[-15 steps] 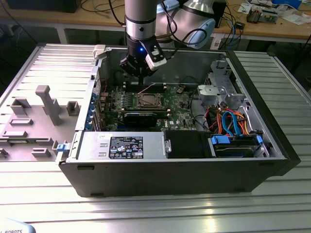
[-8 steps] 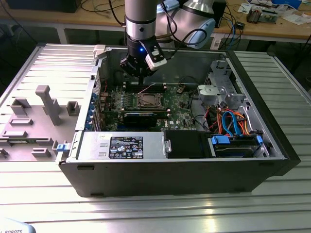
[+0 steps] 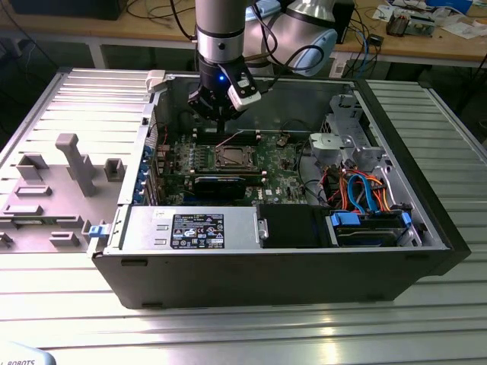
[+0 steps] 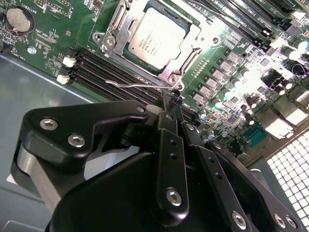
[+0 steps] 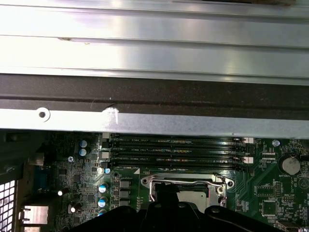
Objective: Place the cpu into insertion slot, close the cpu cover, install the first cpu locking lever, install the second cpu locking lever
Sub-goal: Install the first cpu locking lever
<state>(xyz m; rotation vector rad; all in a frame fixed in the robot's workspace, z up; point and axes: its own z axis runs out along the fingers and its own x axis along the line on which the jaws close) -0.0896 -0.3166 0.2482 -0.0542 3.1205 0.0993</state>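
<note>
The cpu (image 4: 155, 39) lies flat in the insertion slot (image 4: 186, 58) on the green motherboard, silvery top up. The cpu cover (image 4: 115, 33) is folded down around it as a metal frame. A thin wire locking lever (image 4: 135, 85) slants up from the socket edge next to the memory slots. My gripper (image 4: 174, 101) hangs just above that edge with its black fingers (image 4: 168, 125) pressed together, the tips close to the lever's end; nothing shows between them. In the exterior view the gripper (image 3: 221, 125) stands over the socket (image 3: 230, 157). The first wrist view shows the socket (image 5: 193, 186) below the memory slots.
The motherboard sits inside an open computer case (image 3: 426, 251). Memory slots (image 5: 176, 151) lie beside the socket and the case wall (image 5: 154, 121) stands behind them. A black heatsink bar (image 3: 219, 185), a power supply (image 3: 190, 228), drive bays with blue cables (image 3: 365, 201) and a grey fixture tray (image 3: 61, 182) surround the area.
</note>
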